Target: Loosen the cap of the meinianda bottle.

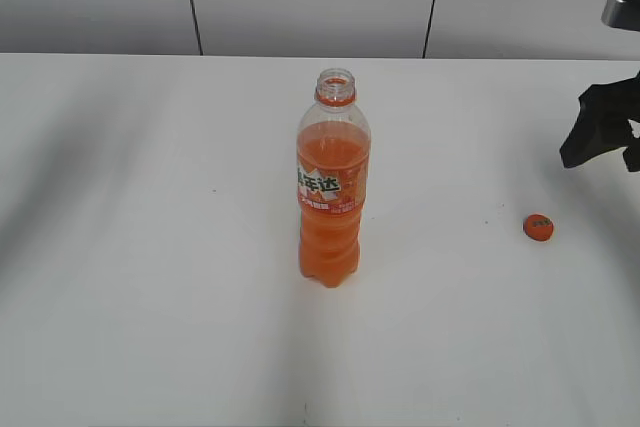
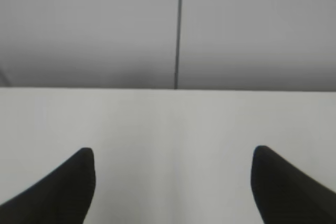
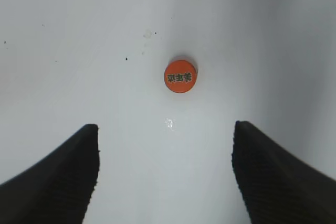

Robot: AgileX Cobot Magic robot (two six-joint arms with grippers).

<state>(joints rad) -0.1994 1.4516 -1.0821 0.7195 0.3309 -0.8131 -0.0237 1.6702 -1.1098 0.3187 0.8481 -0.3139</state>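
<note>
Bright even light; soft diffuse shadows on table (image 1: 150, 297); left wrist view blurred.

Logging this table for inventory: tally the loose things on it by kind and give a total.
Bottles: 1, the meinianda bottle, upright with its neck open.
Caps: 1, the orange cap, lying on the table apart from the bottle.
Total: 2

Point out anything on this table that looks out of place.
The cap is off the bottle: it lies on the table well to the right, apart from it. The bottle stands upright with its neck open. A few small specks or droplets mark the table near the cap; no clear spill.
</note>
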